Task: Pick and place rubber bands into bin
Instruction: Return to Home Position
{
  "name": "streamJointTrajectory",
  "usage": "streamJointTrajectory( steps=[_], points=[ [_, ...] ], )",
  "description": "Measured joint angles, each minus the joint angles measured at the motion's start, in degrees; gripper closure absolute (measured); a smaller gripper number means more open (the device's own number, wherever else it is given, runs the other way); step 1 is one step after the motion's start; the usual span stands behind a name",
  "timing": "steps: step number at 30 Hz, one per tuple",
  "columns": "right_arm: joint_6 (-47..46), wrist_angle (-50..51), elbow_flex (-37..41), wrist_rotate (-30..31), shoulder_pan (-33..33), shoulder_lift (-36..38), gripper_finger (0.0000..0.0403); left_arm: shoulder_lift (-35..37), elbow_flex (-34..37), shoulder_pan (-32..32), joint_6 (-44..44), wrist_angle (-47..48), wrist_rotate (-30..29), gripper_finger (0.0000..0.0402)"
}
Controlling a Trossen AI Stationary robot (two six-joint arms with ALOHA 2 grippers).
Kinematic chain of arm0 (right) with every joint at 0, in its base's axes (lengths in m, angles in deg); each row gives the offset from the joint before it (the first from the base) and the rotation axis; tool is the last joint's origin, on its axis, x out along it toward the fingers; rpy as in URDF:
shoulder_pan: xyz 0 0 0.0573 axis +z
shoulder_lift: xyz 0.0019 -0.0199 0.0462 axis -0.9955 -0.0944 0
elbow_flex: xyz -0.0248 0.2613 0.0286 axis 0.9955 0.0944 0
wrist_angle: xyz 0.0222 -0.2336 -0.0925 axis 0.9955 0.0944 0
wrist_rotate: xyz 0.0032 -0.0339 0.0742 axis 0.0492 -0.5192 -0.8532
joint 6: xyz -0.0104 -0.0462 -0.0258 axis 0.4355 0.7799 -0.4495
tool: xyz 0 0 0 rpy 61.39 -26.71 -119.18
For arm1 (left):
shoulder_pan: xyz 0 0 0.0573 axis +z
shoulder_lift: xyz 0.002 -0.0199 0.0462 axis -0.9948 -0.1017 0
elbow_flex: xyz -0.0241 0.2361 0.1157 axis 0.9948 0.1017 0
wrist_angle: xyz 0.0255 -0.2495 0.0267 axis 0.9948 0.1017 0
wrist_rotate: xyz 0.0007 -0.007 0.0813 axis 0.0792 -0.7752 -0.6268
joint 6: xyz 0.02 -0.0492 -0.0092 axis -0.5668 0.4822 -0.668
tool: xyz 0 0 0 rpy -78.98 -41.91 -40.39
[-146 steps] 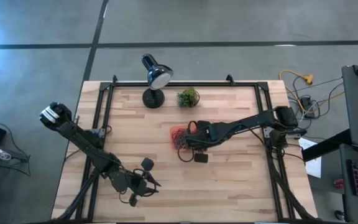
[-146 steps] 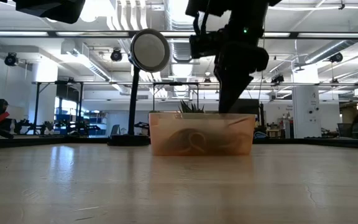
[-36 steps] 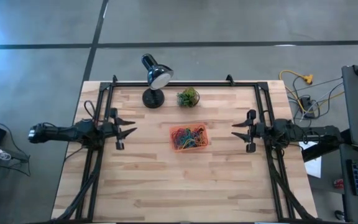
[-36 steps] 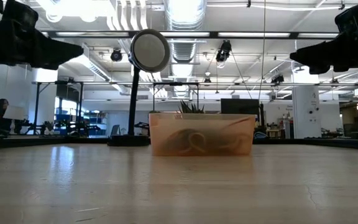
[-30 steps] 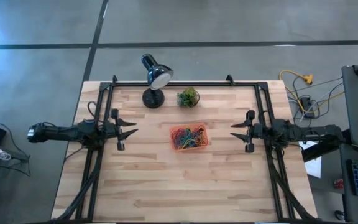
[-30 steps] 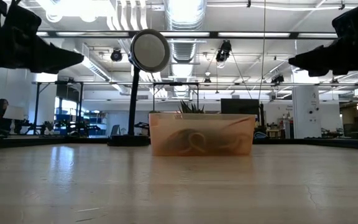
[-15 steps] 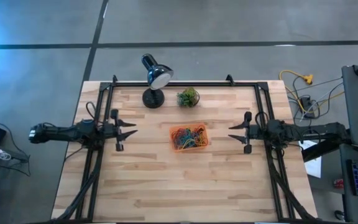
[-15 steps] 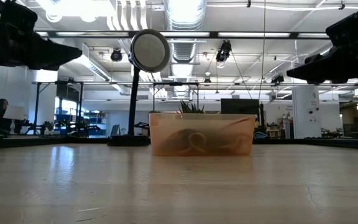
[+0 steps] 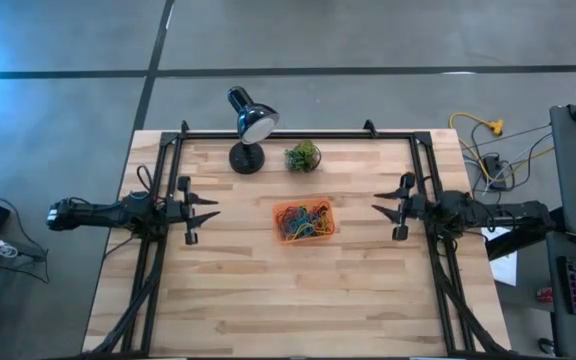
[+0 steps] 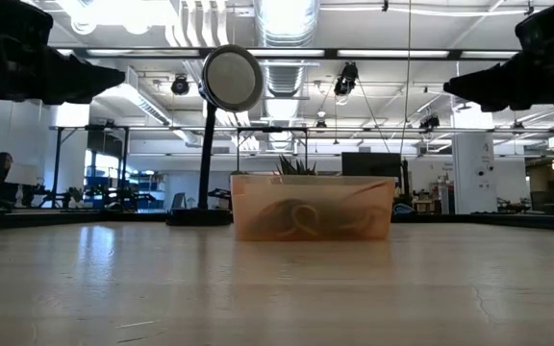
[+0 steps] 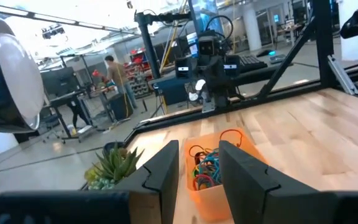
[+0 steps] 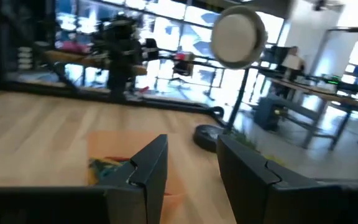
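Orange-red bin [image 9: 276, 215] at mid-worktop [image 9: 268, 290] holds tangled rubber bands [image 9: 306, 221], with left gripper [image 9: 215, 206] and right gripper [image 9: 378, 208] both released, hovering at opposite edges.

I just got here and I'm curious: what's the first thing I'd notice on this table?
A small orange-red plastic bin sits in the middle of the wooden table, full of tangled colourful rubber bands. The left hand and right hand, both dark and open, point at it from the two sides. A black desk lamp and small green potted plant stand near the far edge.
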Motion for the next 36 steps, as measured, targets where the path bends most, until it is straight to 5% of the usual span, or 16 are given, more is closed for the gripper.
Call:
streamJointTrajectory(
  steps=[36],
  points=[
    [-2.08,2.34,-0.02,-0.86,0.03,-0.61,0.0274,-1.7,0.24,0.02,3.22,0.72,-0.04,0.0304]
  ],
)
